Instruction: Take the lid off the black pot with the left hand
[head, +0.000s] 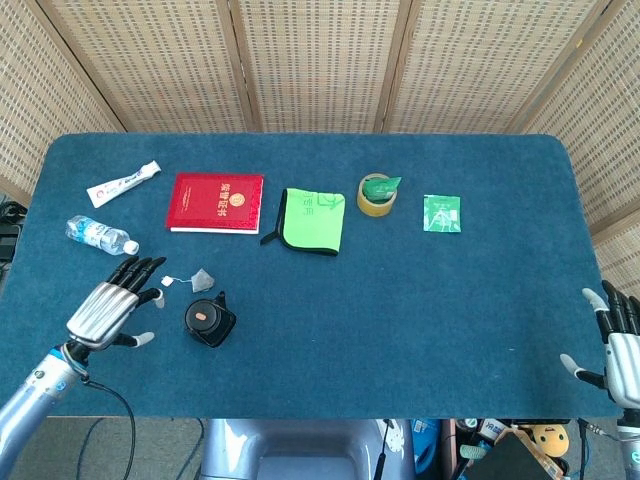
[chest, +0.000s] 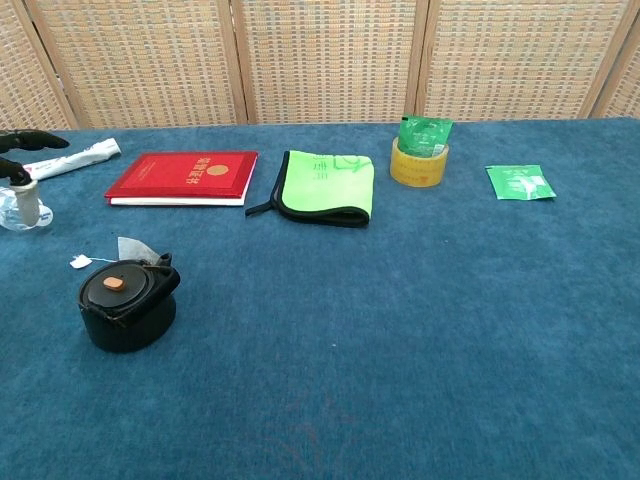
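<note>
The small black pot (head: 209, 322) (chest: 127, 309) stands on the blue table near its front left. Its black lid (head: 203, 316) (chest: 117, 287), with an orange knob, sits on top. My left hand (head: 108, 305) hovers over the table just left of the pot, fingers spread and holding nothing; the chest view shows only its fingertips (chest: 22, 140) at the left edge. My right hand (head: 618, 345) stays at the table's front right corner, fingers apart and empty, far from the pot.
A tea bag (head: 201, 279) lies just behind the pot. A water bottle (head: 100, 235), toothpaste tube (head: 124, 183) and red book (head: 216, 202) lie at the back left. A green cloth (head: 312, 220), tape roll (head: 377, 194) and green packet (head: 442, 213) lie further right.
</note>
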